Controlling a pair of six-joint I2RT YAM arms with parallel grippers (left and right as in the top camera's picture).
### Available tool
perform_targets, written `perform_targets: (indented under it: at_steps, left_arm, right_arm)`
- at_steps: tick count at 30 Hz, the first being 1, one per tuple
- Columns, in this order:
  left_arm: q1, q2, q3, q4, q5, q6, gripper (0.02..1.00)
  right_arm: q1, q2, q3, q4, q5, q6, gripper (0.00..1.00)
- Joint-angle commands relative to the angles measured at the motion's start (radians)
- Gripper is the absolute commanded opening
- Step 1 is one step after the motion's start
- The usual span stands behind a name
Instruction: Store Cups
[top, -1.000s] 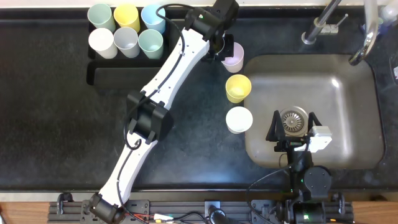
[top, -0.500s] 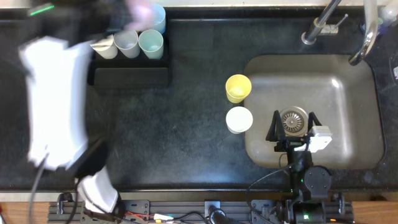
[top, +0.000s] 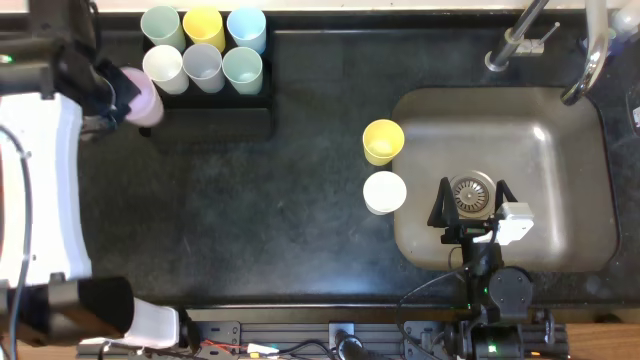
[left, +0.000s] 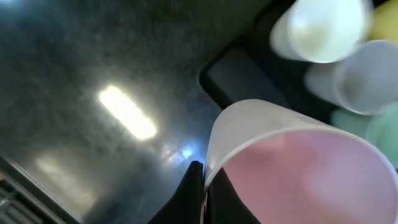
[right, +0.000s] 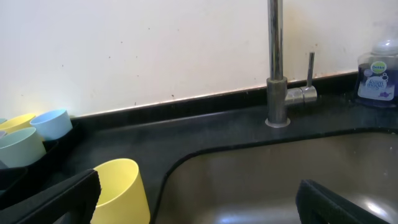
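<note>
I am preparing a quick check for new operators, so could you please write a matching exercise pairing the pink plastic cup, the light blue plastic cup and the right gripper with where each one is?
Things:
1. pink plastic cup
2. light blue plastic cup
3. right gripper

Places:
A. over the steel sink
B. in the black rack, in the row nearest the wall
C. held in the left gripper

Pairs: 1-C, 2-B, 3-A.
</note>
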Motion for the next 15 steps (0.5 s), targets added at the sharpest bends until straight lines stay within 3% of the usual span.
perform_targets:
  at_steps: [1, 7, 15]
  left_arm:
    - [0.078, -0.017, -0.114, 0.09, 0.129, -0.011, 0.036]
    - [0.168, 0.052, -0.136, 0.132, 0.215, -0.017, 0.036]
    - [0.105, 0.156, -0.136, 0.24, 0.216, -0.073, 0.036]
  right_arm:
    - [-0.006, -0.007, -0.013, 0.005, -0.011, -0.003, 0.998]
    - [-0.006, -0.007, -0.013, 0.004, -0.011, -0.003, 0.998]
    - [-0.006, -0.007, -0.013, 0.005, -0.011, -0.003, 0.996]
